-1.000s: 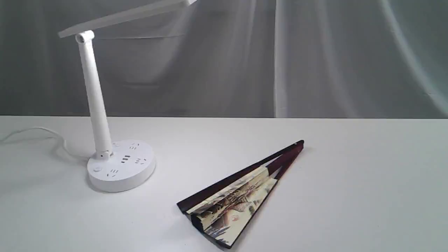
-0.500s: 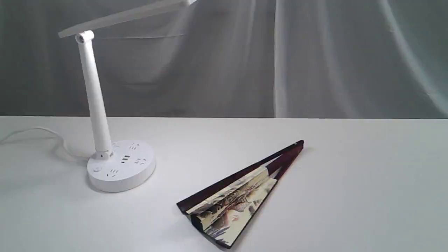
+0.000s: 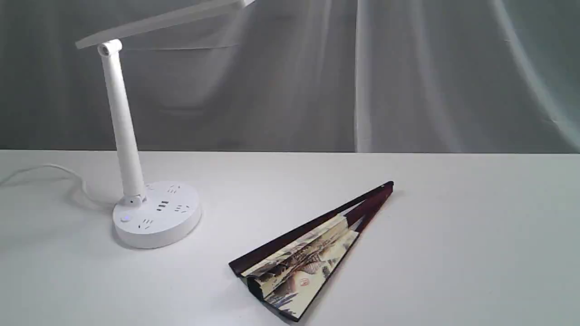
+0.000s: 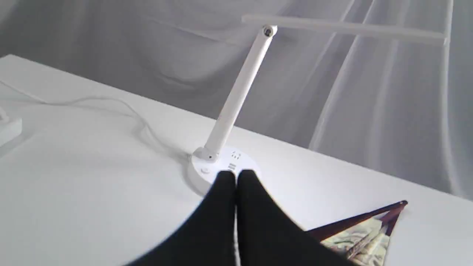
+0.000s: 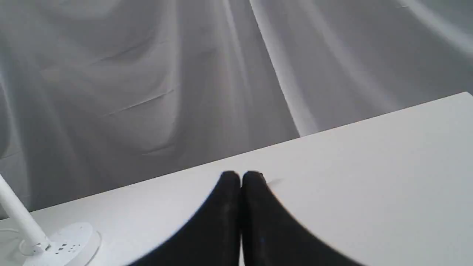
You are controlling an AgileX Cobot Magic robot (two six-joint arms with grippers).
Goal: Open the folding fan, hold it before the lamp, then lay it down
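**Fan on table, partly spread; both grippers closed and empty**

Surface: a plain white matte table (image 3: 453, 271). Room: a pale grey cloth (image 3: 408, 77) hangs in loose folds behind its far edge.

In the exterior view the lamp (image 3: 122, 136) stands at 9 o'clock. Its round socketed base sits on the table, and its flat head tilts up toward 2 o'clock. Its white cord (image 3: 54, 172) trails off toward 9 o'clock. The folding fan (image 3: 303, 258) lies flat at 4 o'clock from the lamp base, well apart from it. It is partly spread, with the pivot pointing to 2 o'clock and the painted paper toward 7 o'clock.

The exterior view takes in neither arm. Only the left wrist view shows the left gripper (image 4: 235, 177), its black fingers pressed together with nothing between them, in line with the lamp base. That view also shows a white block (image 4: 9, 129) on the table by the cord. Only the right wrist view shows the right gripper (image 5: 241, 177), its fingers likewise together and empty over bare table. Of the task's things, that view holds just the lamp's base and lower stem and the dark pivot tip of the fan.
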